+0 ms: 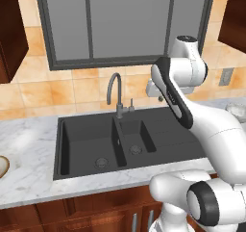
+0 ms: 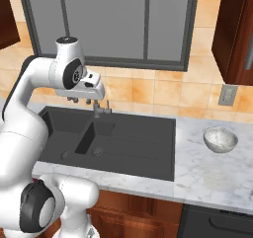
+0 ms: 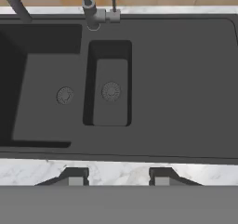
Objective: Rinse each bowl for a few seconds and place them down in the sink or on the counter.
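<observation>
The black-grey sink (image 1: pixel 86 139) (image 2: pixel 143 143) (image 3: pixel 186 88) is set in the white marble counter (image 1: pixel 29 144) (image 2: pixel 207 178), and both basins hold nothing. Its grey gooseneck tap (image 1: pixel 114 89) (image 3: pixel 93 14) rises behind the divider. The speckled whitish-grey bowl (image 2: pixel 220 139) (image 1: pixel 238 109) sits upright on the counter right of the drainboard. At the far left edge the tan-rimmed bowl (image 1: pixel 2 166) is half cut off. My gripper (image 3: pixel 117 177) (image 2: pixel 81 101) (image 1: pixel 156 95) hangs open and empty high above the sink, near the tap, far from both bowls.
A grey-framed window fills the tiled wall behind the sink. A wall outlet (image 2: pixel 228 95) sits above the right counter. Dark wood cabinets hang at both upper corners and run below the counter. A dark appliance top (image 2: pixel 217 222) lies at the lower right.
</observation>
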